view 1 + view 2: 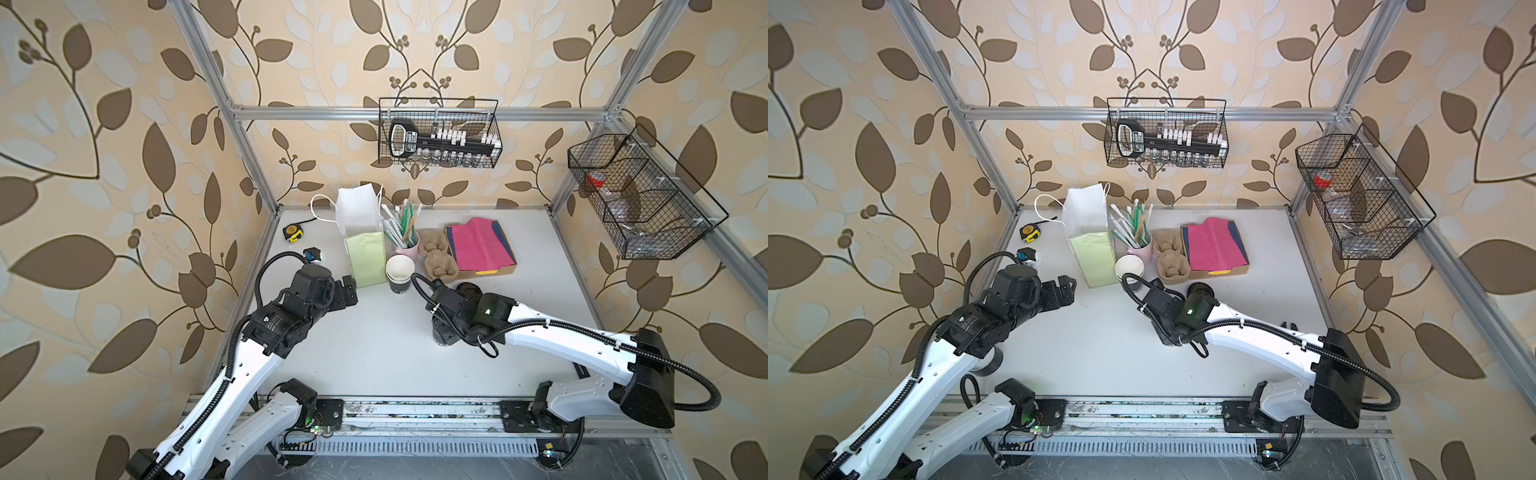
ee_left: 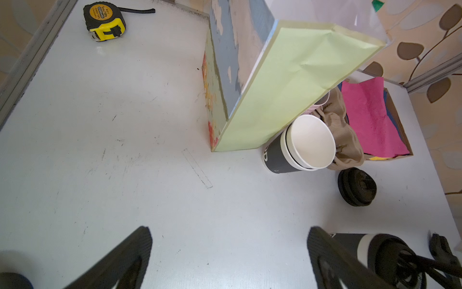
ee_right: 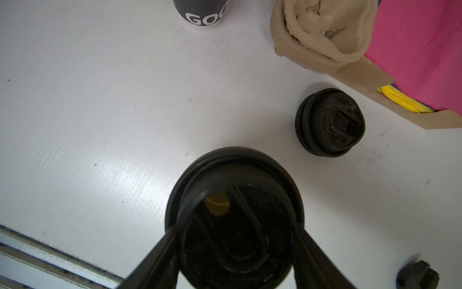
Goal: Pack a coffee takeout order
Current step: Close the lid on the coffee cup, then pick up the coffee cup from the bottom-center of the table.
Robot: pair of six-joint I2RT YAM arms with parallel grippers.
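Currently the cup (image 2: 350,245) is seen upright on the surface (image 1: 374,361), right of centre in both top views, where it is mostly covered by the right wrist. Its black domed lid (image 3: 235,170) is seated on it, as shown in the right wrist view. The right end effector (image 3: 236,225) is set directly over the lid, with one finger placed at each side of the rim. Whether the rim is clamped or only flanked cannot be told. The left end effector (image 2: 230,230) is held at 10 o'clock from the cup, well apart from it, with its fingers spread wide above bare surface.

Directions are given from the cup, with 12 o'clock toward the back wall. The carrier (image 1: 436,259) is found at 12 o'clock, near the cup but apart from it. Just beside the carrier, at its 3 o'clock, a cardboard tray (image 1: 509,266) is placed, and the pink napkin (image 1: 478,245) is laid uppermost in it. A spare lid (image 1: 467,289) is seen at 1 o'clock, lying on the surface between the cup and the tray. A stack (image 1: 400,270) of open cups is stood at 11 o'clock, with a green bag (image 1: 365,257) just beside it at its 9 o'clock. A tape measure (image 1: 293,232) is seen farther off at 10 o'clock, beyond the left end effector.
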